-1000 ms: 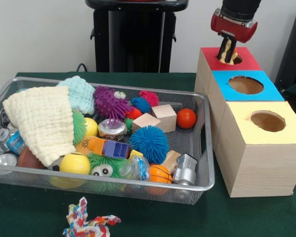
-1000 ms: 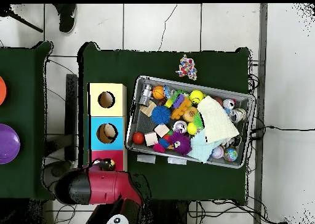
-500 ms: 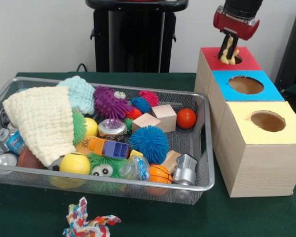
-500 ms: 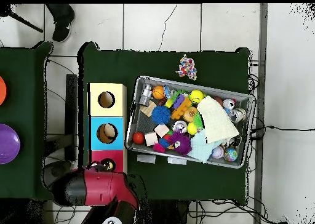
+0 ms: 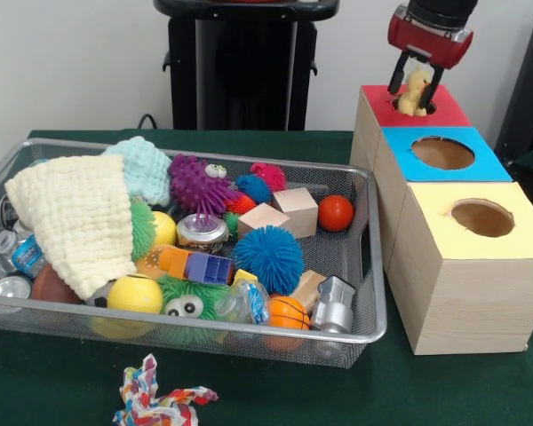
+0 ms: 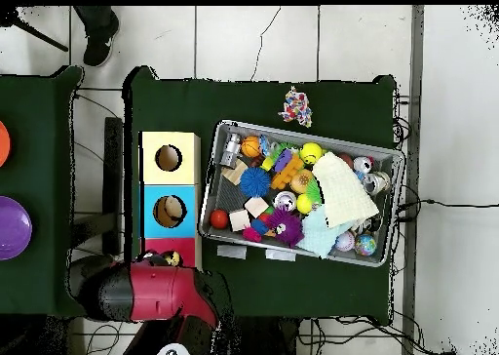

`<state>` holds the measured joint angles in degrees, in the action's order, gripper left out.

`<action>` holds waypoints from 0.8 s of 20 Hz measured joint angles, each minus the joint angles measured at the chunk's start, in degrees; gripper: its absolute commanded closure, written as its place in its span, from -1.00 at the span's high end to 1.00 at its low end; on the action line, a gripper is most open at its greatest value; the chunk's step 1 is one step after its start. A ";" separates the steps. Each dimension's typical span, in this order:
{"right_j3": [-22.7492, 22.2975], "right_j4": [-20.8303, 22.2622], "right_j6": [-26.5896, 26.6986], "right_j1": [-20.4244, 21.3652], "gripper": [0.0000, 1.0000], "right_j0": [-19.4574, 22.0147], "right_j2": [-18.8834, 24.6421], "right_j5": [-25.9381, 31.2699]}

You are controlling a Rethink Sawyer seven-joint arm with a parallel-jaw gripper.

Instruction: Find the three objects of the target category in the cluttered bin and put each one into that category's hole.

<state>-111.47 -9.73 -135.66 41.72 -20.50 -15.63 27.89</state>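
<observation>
- A rope toy (image 5: pixel 155 398) lies nearest on the green surface (image 5: pixel 53 373), well apart from the fingers (image 5: pixel 415 82)
- The mesh bin (image 5: pixel 249 339) holds a cream cloth (image 5: pixel 75 217), a blue spiky ball (image 5: pixel 268 256), a purple spiky toy (image 5: pixel 198 185), two wooden blocks (image 5: pixel 295 209) and one red ball (image 5: pixel 335 212)
- Three boxes stand in a row: yellow-topped (image 5: pixel 480 232), blue-topped (image 5: pixel 440 153), red-topped (image 5: pixel 380 102); each has one round hole
- The fingers are spread, apart on either side of a pale yellow duck-like toy (image 5: pixel 414 94); it sits in the red box's hole, just below them

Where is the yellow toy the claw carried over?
In the front view the yellow toy sits at the hole of the red-topped box, far end of the box row, between the open claw fingers.
</observation>
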 measured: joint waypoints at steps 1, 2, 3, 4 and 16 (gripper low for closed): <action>0.05 0.00 0.00 0.01 1.00 0.00 0.01 0.00; 0.12 0.00 0.00 0.04 1.00 -0.01 0.00 0.01; 0.21 0.00 0.00 0.09 1.00 0.00 0.00 0.01; 0.22 0.00 0.00 0.09 1.00 0.00 -0.01 0.01; 1.37 0.02 0.00 0.16 1.00 -2.61 -3.01 2.59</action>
<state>-110.11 -9.70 -135.66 41.88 -23.11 -18.64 30.48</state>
